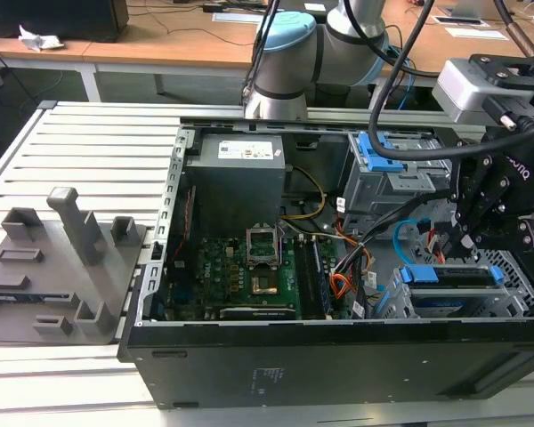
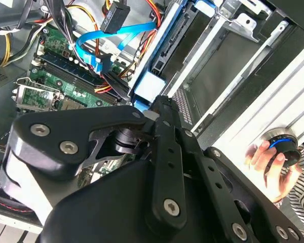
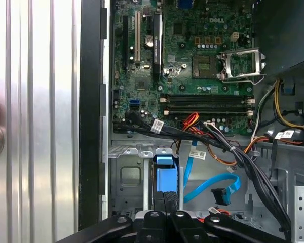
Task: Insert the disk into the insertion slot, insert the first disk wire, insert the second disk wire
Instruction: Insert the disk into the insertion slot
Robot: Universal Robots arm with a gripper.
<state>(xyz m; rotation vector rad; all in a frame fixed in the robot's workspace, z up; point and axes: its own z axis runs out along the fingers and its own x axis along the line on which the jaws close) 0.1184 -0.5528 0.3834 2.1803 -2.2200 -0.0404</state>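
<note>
The disk sits in the insertion slot (image 1: 445, 307), the silver cage at the case's corner on the exterior view's right. Its blue carrier (image 1: 449, 275) (image 3: 164, 177) (image 2: 151, 83) shows at the cage's edge. My gripper (image 1: 470, 242) (image 3: 169, 198) (image 2: 162, 103) is shut, and its fingertips hover just above the carrier. The second disk wire (image 3: 213, 182) (image 2: 93, 48) (image 1: 404, 233), a light-blue loop, hangs loose beside the cage with its black plug free. The first disk wire (image 3: 221, 212) (image 2: 115, 17), an orange-red and dark bundle, lies close by, also unplugged.
The open case holds a green motherboard (image 1: 249, 276), a power supply (image 1: 236, 178) and a taller grey cage with a blue latch (image 1: 383, 169). A grey fixture (image 1: 62, 258) stands on the exterior view's left. A person's hand (image 2: 266, 157) grips a knob outside the case.
</note>
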